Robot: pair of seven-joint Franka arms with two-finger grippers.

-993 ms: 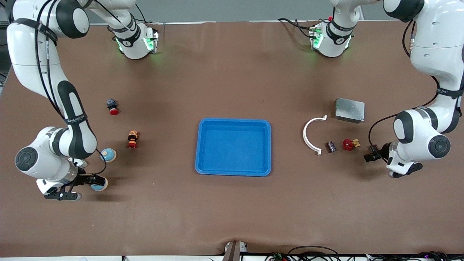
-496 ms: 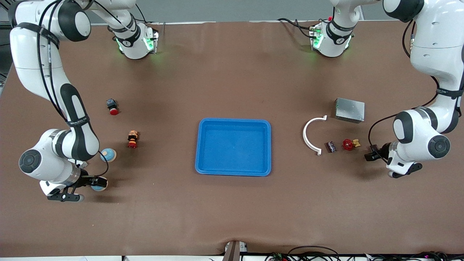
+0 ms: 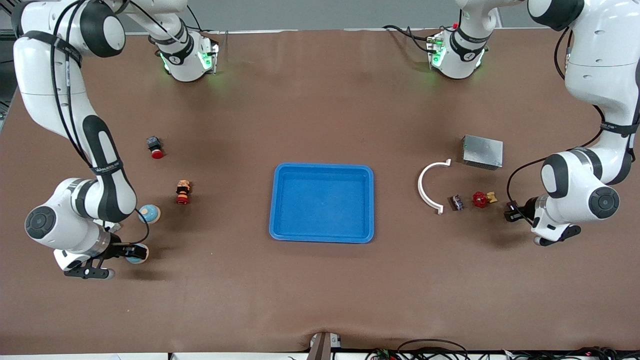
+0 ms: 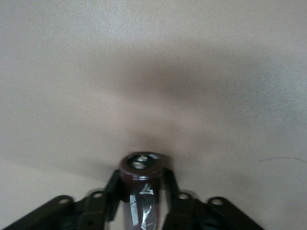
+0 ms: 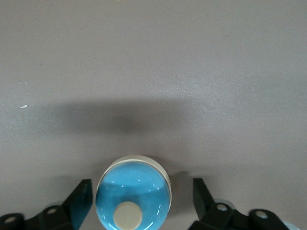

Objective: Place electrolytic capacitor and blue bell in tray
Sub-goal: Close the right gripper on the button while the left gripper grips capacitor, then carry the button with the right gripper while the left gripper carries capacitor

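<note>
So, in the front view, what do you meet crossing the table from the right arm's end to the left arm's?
blue bell inside the open right end effector → orange-and-red button → tray → white arc → small dark part → red part → left end effector gripping the capacitor

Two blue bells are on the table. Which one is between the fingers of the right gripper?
The blue bell nearer the front camera sits in the right gripper, whose fingers stand apart from it. The other bell lies free beside the arm.

Blue tray (image 3: 276, 206) sits mid-table; dark capacitor (image 4: 140, 189) (clamped) and blue bell (image 5: 133, 200) lie outside it.
</note>
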